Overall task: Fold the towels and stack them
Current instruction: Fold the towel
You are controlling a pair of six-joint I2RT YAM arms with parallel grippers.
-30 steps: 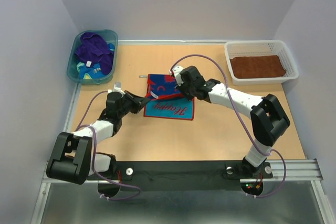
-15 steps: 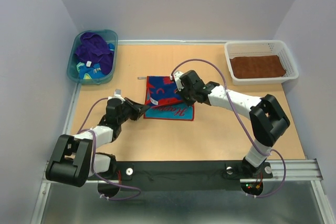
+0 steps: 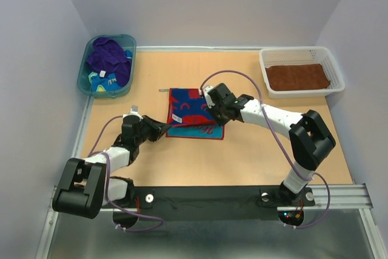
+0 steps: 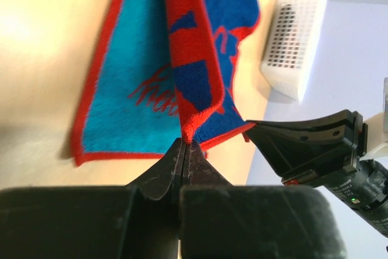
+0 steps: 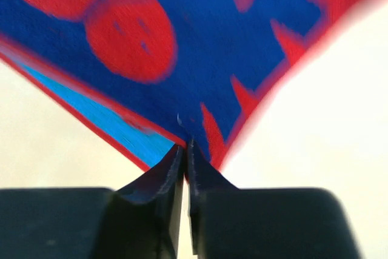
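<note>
Red and blue towel (image 3: 191, 108): We see it lying in the middle of the desk (image 3: 254, 156), between the two arms. It is folded over on itself. The top part is blue with red shapes. A strip of the light blue side, with red writing on it, peeks out along the edge nearest the arms.
Left tool (image 3: 165, 128): We see it low down at the near left corner of the towel. Its two fingers are pressed together. They pinch the corner of the top fold.
Right tool (image 3: 215, 119): We see it at the near right corner of the top fold. Its fingers are pressed together. The corner of the fold sits pinched at their tips.
Teal tub (image 3: 82, 80): It sits at the far left corner of the desk. A purple towel (image 3: 109, 59) is bunched up on top inside it. A teal and yellow towel (image 3: 99, 83) peeks out below that.
White basket (image 3: 267, 59): It sits at the far right corner. A brown towel (image 3: 298, 76) lies flat inside it.
Space: We see the tub and the basket well apart from the red and blue towel.
</note>
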